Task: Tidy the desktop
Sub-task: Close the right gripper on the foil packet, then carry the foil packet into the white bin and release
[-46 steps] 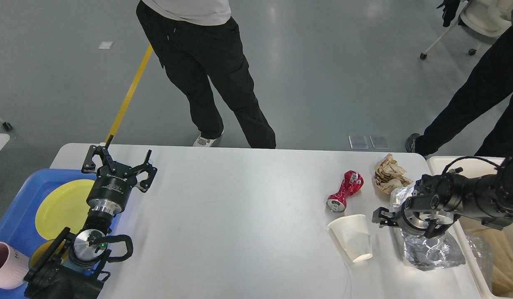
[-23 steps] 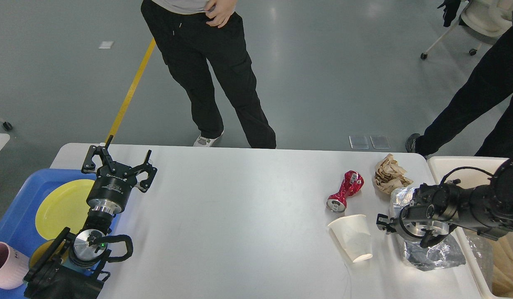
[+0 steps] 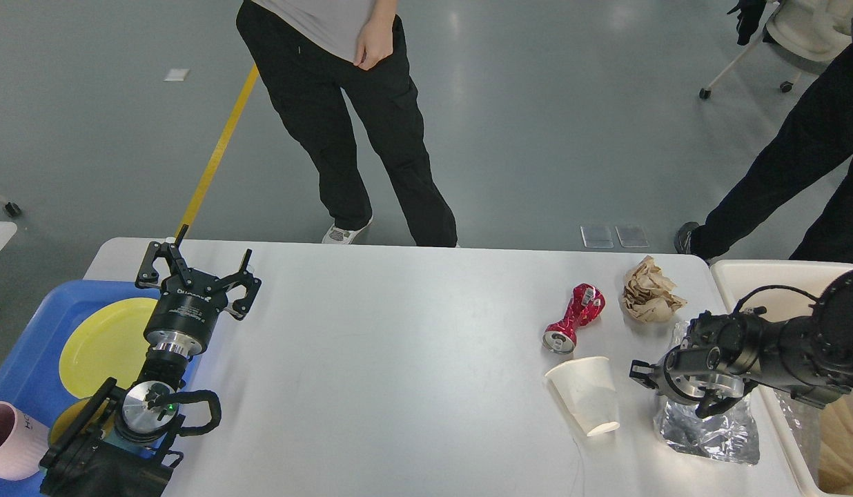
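**Right arm low over the foil, left arm waiting at the tray side**

The desktop fills the lower part of the view, and its rubbish is gathered at the right end: a crushed red can lying on its side, a ball of brown paper just beside it near the far edge, a white paper cup tipped over with its mouth toward the far edge, and a crumpled piece of silver foil.

The right gripper is low over the upper part of the foil, next to the cup. I judge that it is there to take the foil, because the cream bin stands directly at the right edge of the desktop, so the way for throwing is short. Its fingers are dark and seen almost end-on (they mix with the wrist body), so I cannot tell if they are spread or closed on the foil.

The left gripper points upward over the left end of the desktop, fingers spread, nothing between them. It seems to wait beside the blue tray, which holds a yellow plate and a pink cup; dishes probably belong there, rubbish to the bin.

The can, paper and cup are still to be cleared, so the task looks far from finished.
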Motion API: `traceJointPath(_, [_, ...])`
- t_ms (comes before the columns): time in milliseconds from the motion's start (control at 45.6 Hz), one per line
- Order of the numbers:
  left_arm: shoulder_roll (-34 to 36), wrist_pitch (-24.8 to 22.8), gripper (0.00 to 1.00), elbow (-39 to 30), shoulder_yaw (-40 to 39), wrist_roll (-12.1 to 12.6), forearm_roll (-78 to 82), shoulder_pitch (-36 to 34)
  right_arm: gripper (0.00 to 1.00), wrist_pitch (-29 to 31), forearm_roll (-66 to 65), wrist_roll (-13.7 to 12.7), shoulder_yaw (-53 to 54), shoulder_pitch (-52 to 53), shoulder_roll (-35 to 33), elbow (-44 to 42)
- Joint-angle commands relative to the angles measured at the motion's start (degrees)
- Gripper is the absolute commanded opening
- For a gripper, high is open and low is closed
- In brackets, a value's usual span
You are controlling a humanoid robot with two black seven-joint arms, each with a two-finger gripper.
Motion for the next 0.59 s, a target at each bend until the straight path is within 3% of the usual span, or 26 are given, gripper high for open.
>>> traceJointPath(0, [0.0, -0.06, 0.97, -0.07, 0.0, -0.01, 0.0, 0.0, 0.0, 0.01, 0.05, 0.0, 0.0, 0.23, 0.0, 0.13])
traceJointPath(175, [0.0, 0.03, 0.97, -0.07, 0.0, 0.07, 0.0, 0.0, 0.0, 0.62, 0.05, -0.09, 0.0, 1.28, -0.79, 1.97])
traceJointPath(307, [0.0, -0.06, 0.97, 0.01, 0.0, 0.07, 0.0, 0.0, 0.0, 4.39, 0.14, -0.09, -0.18, 5.58, -4.03, 5.3])
traceJointPath(438, [0.0, 0.03, 0.97, 0.01, 0.0, -0.02, 0.0, 0.0, 0.0, 10.8, 0.41, -0.18, -1.23, 15.07, -8.43, 12.16])
traceJointPath(570, [0.0, 0.03, 0.97, 0.01, 0.0, -0.02, 0.0, 0.0, 0.0, 23.37, 0.49, -0.18, -4.83, 28.16, -10.89, 18.05])
